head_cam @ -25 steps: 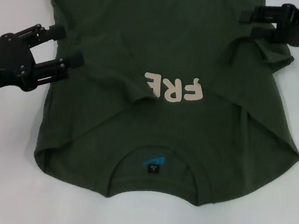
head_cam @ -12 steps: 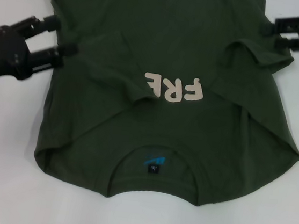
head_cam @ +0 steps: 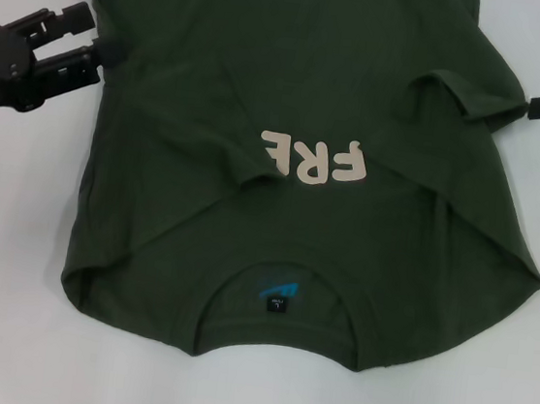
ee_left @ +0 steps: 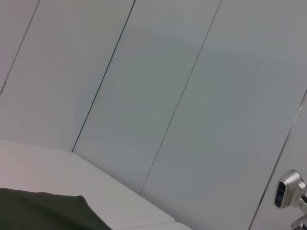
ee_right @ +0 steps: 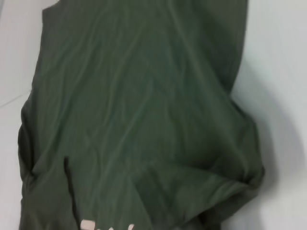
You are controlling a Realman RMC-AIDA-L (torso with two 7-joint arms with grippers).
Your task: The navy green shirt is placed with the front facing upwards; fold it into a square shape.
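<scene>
Now the left tool (head_cam: 101, 39) sat at the upper left of the head view, fingers spread and released, their tips right at the left edge of the navy green shirt (head_cam: 309, 119). Over at the right edge of the frame, the right tool (head_cam: 539, 114) showed only its two black fingertips, parted with nothing between them, just beside the folded-in right sleeve. Between them, the shirt lay spread on the white desk (head_cam: 4, 308), filling the middle of the frame, collar nearest the bottom, pale letters "FRE" at centre. Both sleeves were tucked inward over the chest. From the right wrist view, the shirt (ee_right: 139, 120) lay wrinkled, filling most of the frame.
</scene>
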